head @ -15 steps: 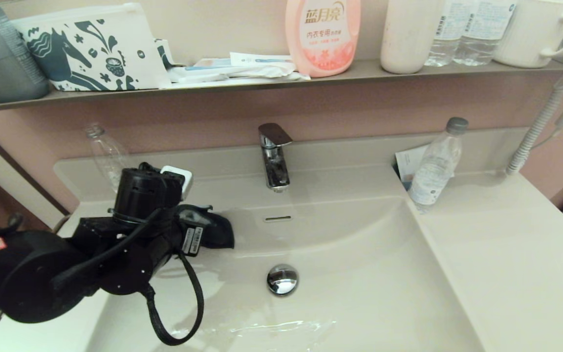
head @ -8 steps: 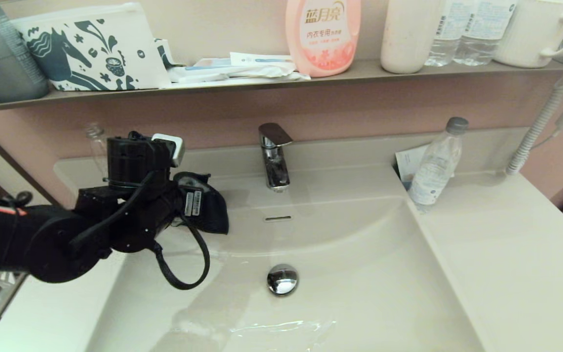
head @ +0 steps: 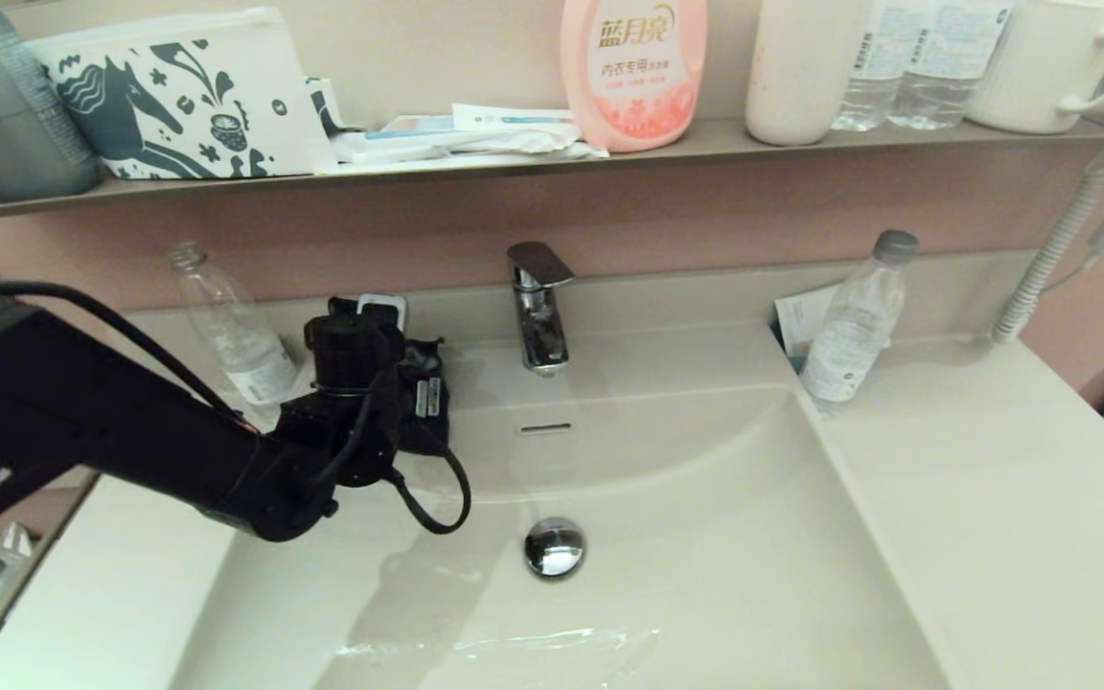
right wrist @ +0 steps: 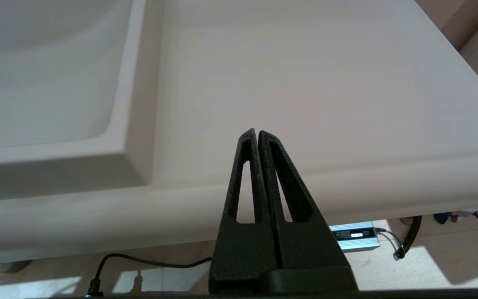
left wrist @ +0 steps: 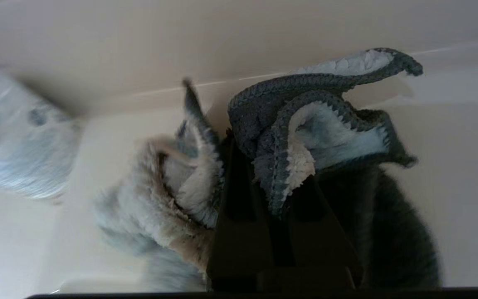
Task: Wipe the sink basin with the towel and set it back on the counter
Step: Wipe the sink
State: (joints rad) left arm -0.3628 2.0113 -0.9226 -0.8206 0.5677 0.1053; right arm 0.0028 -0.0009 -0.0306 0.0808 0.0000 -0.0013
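My left gripper (left wrist: 270,166) is shut on the towel (left wrist: 338,137), a fluffy cloth with a light grey-blue face and a dark charcoal back, bunched around both fingers. In the head view this gripper (head: 423,398) hangs at the back left corner of the sink basin (head: 705,537), over the strip of counter left of the faucet, and the towel (head: 432,436) shows as a dark fold beside it. The chrome drain plug (head: 554,547) and overflow slot (head: 545,428) are uncovered. My right gripper (right wrist: 257,132) is shut and empty, parked above the front edge of the counter (right wrist: 305,83).
A chrome faucet (head: 538,307) stands behind the bowl. One clear bottle (head: 236,331) stands just left of my left wrist, another (head: 854,326) at the right back. A thin film of water (head: 533,647) lies at the bowl's front. The wall shelf (head: 514,158) carries a horse-print pouch, pink bottle and cups.
My left arm has moved lower and swung toward the back ledge beside the faucet, taking the towel with it. The left bottle is now uncovered.
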